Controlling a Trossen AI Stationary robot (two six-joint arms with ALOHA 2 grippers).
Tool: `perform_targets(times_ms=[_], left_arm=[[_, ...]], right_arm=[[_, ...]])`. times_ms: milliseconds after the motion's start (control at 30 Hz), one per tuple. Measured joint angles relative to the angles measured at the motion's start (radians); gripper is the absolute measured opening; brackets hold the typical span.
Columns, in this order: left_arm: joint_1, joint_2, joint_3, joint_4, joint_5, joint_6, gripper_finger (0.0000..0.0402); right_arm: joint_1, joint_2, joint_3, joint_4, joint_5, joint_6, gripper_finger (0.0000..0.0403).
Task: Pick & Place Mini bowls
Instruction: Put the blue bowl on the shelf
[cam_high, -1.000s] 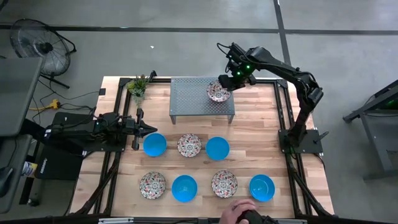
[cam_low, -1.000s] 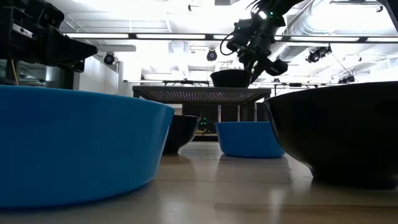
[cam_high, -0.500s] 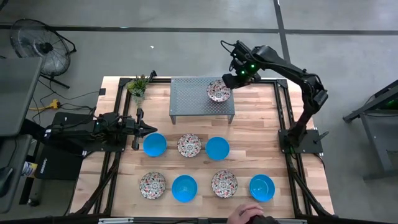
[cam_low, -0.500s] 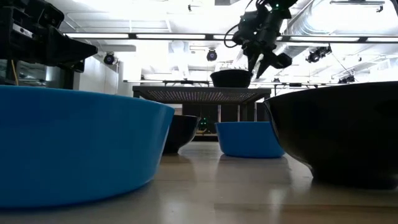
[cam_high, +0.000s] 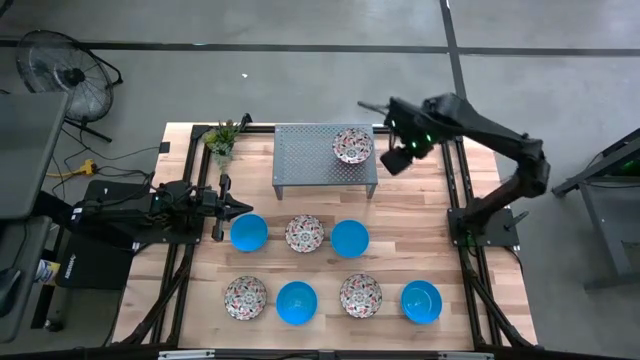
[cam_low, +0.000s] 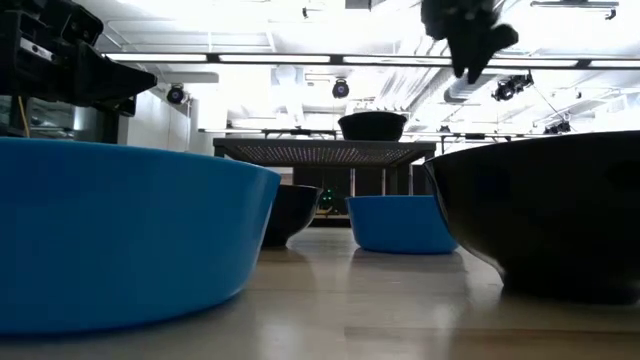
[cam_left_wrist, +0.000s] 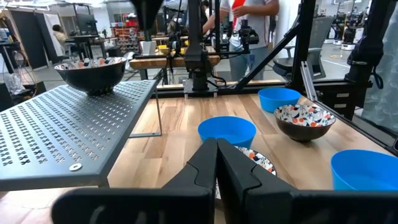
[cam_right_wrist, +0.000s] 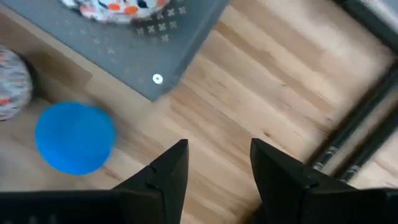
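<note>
One floral mini bowl (cam_high: 352, 146) stands by its base on the grey perforated shelf (cam_high: 310, 165) at the table's far side, and also shows in the low view (cam_low: 372, 125). Three blue bowls and three floral bowls, among them a blue one (cam_high: 349, 238) and a floral one (cam_high: 304, 233), stand in two rows on the wood nearer the front, with one more blue bowl (cam_high: 421, 301) at the near right. My right gripper (cam_high: 397, 158) hangs open above the wood just right of the shelf, its fingers (cam_right_wrist: 168, 171) pointing down with nothing between them. My left gripper (cam_high: 225, 207) waits shut at the table's left, level, beside a blue bowl (cam_high: 248, 232).
A small potted plant (cam_high: 222, 140) stands at the far left corner of the table. Black frame rails (cam_high: 460, 190) run along the right side. Bare wood lies between the shelf's right end and these rails. People stand in the room beyond the table (cam_left_wrist: 249, 25).
My right gripper has opened and left the floral bowl standing on the shelf. It has risen and swung toward the table's right and near edges, clear of the shelf. A person's hand at the near edge has drawn out of view.
</note>
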Motion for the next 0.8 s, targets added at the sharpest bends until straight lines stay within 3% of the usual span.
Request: perform_targets(times_ms=[200,567,800], left_arm=[[0.000,0.000,0.000,0.000,0.000,0.000,0.0001],[0.000,0.000,0.000,0.000,0.003,0.000,0.0001],[0.000,0.000,0.000,0.000,0.003,0.000,0.0001]], right_arm=[[0.212,-0.156,-0.208,0.026,0.019,0.204,0.0161],[0.483,-0.361,-0.621,0.083,-0.241,0.600,0.0145],[0.679,-0.422,-0.790,0.287,-0.296,0.760,0.0138]])
